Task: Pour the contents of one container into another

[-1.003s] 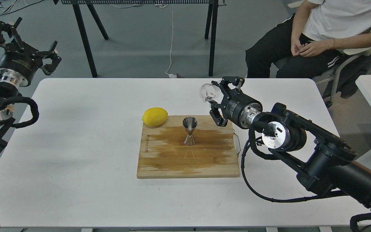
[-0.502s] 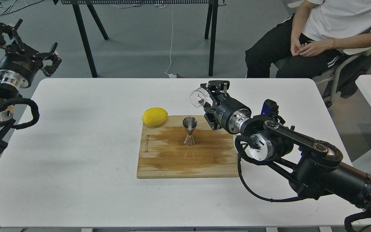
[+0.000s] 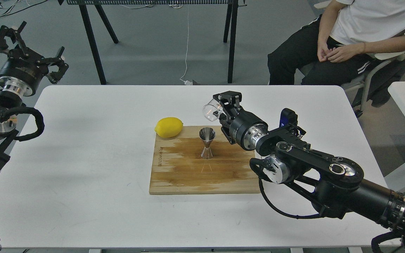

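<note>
The clear glass beaker (image 3: 212, 109) hangs tipped on its side, mouth pointing left, with my right gripper (image 3: 220, 109) shut on it. It sits above and slightly right of the shiny steel jigger (image 3: 207, 142), which stands upright on the wooden cutting board (image 3: 188, 175) near its back edge. No liquid is visible in the beaker or falling from it. My left gripper (image 3: 30, 45) is raised off the table's far left corner, its fingers spread open and empty.
A yellow lemon (image 3: 168, 127) lies at the board's back left corner. The board rests mid-table on a white table (image 3: 83, 158). A seated person (image 3: 350, 38) is beyond the far right edge; black table legs stand behind.
My right gripper has carried the beaker leftward and a little down, from right of the jigger to nearly above it, tipping it further. The left arm barely shifted.
</note>
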Controlling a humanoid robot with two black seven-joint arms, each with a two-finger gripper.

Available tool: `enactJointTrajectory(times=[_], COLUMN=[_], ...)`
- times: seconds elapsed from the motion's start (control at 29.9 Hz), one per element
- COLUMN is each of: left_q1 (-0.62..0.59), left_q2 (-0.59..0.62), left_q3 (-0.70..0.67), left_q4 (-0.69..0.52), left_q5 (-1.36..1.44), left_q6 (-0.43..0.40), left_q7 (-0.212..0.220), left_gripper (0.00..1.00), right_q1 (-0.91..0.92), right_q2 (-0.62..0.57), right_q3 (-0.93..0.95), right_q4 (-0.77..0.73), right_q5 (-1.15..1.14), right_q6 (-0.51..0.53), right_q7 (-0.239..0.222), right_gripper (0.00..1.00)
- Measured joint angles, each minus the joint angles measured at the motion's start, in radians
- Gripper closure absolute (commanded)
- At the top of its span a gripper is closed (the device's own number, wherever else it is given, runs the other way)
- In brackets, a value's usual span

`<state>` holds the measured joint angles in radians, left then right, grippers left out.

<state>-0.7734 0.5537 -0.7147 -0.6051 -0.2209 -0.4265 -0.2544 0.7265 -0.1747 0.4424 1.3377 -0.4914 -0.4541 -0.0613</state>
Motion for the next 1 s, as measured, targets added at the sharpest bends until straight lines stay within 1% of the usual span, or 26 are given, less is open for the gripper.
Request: enactJointTrajectory(times=[0.23, 0.43, 1.0], left_q1=[0.0, 0.0, 0.0], left_q2=[0.004, 0.004, 0.003], left_q3=[0.0, 0.0, 0.0], left_q4=[0.001, 0.001, 0.001], left_q5=[0.0, 0.0, -0.001], left_q6=[-0.003, -0.003, -0.003], left_q7=[0.0, 0.0, 0.0], left_gripper=[0.0, 0.0, 0.0], right_q1=[0.014, 0.018, 0.013], right_q2=[0.022, 0.029, 0.039], right_q3=[-0.026, -0.065, -0.074], right_q4=[-0.018, -0.04, -0.078], right_q5=[-0.044, -0.116, -0.176], right_q6=[-0.021, -0.031, -0.031], right_q7=[0.005, 0.024, 0.029], right_gripper=[0.61, 0.61, 0.61])
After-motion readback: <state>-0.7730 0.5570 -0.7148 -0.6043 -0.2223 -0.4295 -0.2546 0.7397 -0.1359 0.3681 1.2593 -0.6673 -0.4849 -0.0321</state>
